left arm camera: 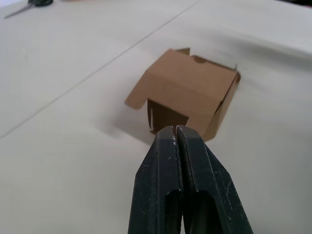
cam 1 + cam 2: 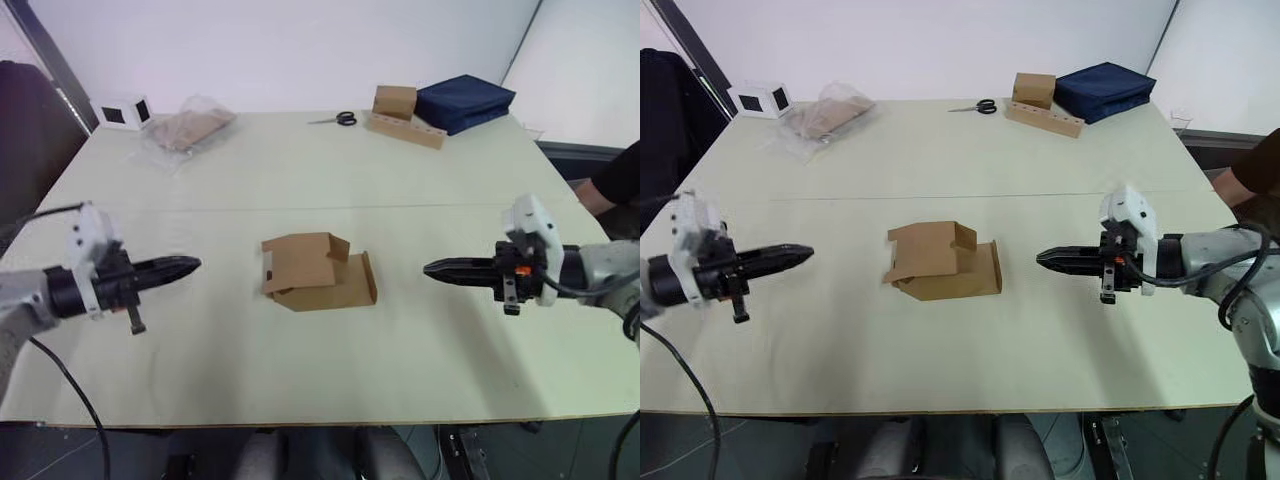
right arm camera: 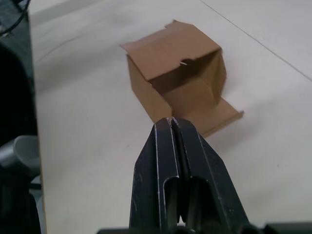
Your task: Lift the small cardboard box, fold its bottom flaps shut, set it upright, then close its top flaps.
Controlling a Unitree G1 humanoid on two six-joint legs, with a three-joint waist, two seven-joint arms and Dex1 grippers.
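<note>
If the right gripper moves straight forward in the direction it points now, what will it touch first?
Most likely the small cardboard box. The right gripper, fingers shut, points across the table toward the box's open side with its flap lying flat; nothing stands between them. Height is hard to judge.

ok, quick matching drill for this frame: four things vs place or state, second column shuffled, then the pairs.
1. small cardboard box
2. left gripper
3. scissors
4. navy cloth bundle

A. far right corner of the table
B. shut, pointing at the box from its left
C. table centre, on its side, flaps open
D. far edge, beside the tan cube

Pairs: 1-C, 2-B, 3-D, 4-A
</note>
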